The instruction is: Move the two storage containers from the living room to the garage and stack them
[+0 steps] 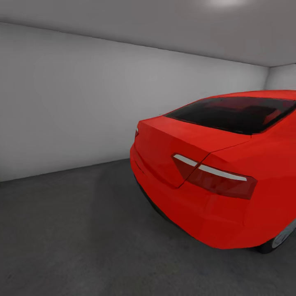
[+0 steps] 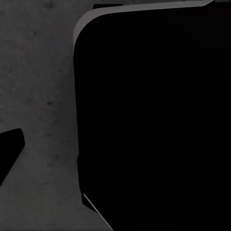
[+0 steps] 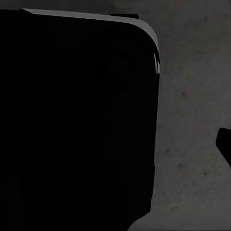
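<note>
the grippers' states could not be told. a dark robot body (image 2: 154, 115) hung above the garage's concrete floor (image 1: 74, 230). turning carelessly risked bumping the red car (image 1: 213, 172); no containers visible.

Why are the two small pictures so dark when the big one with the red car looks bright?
Head view: soft, even light from a glow on the ceiling; the red car casts only a faint shadow on the floor. Left wrist view: a large black body blocks most of the frame, beside dim speckled concrete. Right wrist view: the same, a black mass beside grey concrete.
</note>
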